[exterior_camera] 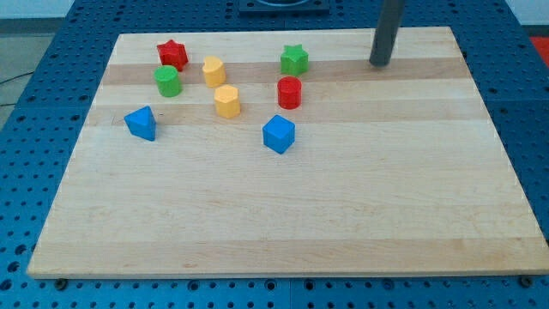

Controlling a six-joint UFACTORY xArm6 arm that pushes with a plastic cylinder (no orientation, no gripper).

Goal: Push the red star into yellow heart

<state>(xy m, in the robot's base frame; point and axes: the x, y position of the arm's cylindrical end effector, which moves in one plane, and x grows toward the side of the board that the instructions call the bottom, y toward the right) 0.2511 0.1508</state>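
Note:
The red star [172, 54] lies near the view's top left of the wooden board [343, 206]. Two yellow blocks lie to its right: one [214, 71] close by and one [226, 100] lower down. Which of them is the heart I cannot tell for sure. My tip [378, 63] rests on the board near the view's top right, far to the right of the red star and both yellow blocks, touching no block.
A green cylinder [167, 81] sits just below the red star. A green star [294, 59] and a red cylinder [289, 92] lie near the middle top. A blue block [141, 123] lies at the left, a blue cube [278, 134] near the centre.

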